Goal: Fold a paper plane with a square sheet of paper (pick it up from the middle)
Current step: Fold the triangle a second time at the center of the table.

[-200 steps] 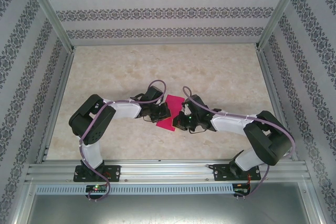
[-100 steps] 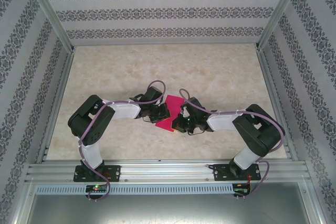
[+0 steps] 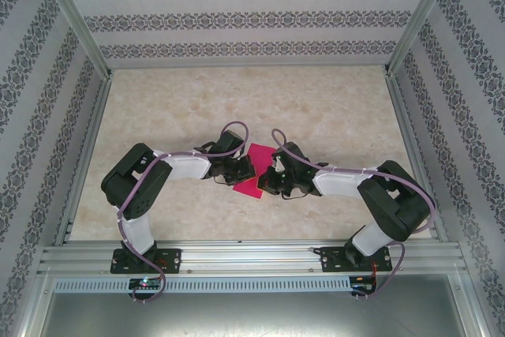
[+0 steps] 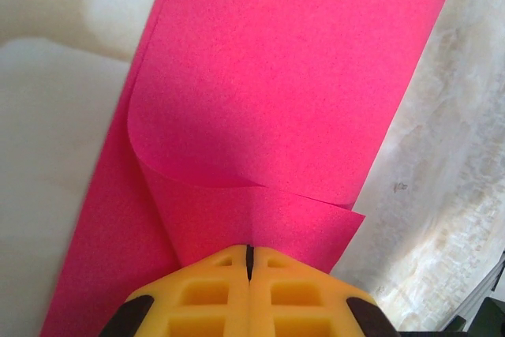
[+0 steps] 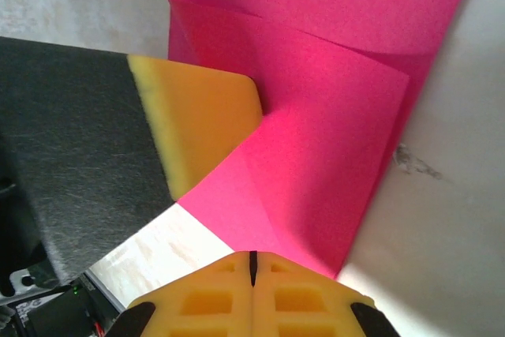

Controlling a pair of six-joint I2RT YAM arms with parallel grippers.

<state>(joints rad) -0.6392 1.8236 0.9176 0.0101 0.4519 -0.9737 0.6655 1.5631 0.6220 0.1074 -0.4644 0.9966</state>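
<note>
Plainly, there is one square sheet of paper [image 3: 257, 167], bright magenta-pink and unmarked, lying on the pale marbled desk [image 3: 331, 108] near its middle, well apart from the patterned walls [image 3: 237, 21]; two arms reach inward to it, the left arm [image 3: 185, 165] from one side and the right arm [image 3: 347, 183] from the other, so that the sheet sits between the two tools; the left tool [image 3: 248, 170] is at the sheet's left edge and the right tool [image 3: 267, 181] at its right edge, the two close together over the paper; the sheet is not flat, for the left wrist view shows one flap turned over onto the layer below, its fold curved and raised rather than pressed down, with one pointed corner jutting to the right; the left tool is clenched, its two yellow pads pressed together along a thin seam with no paper seen between them, the tips meeting the sheet at the foot of that flap; the right tool is clenched likewise, pads tight together, tips at the near edge of the paper; in the right wrist view one yellow finger of the left tool lies against the sheet from the left, touching it beside a crease.
</note>
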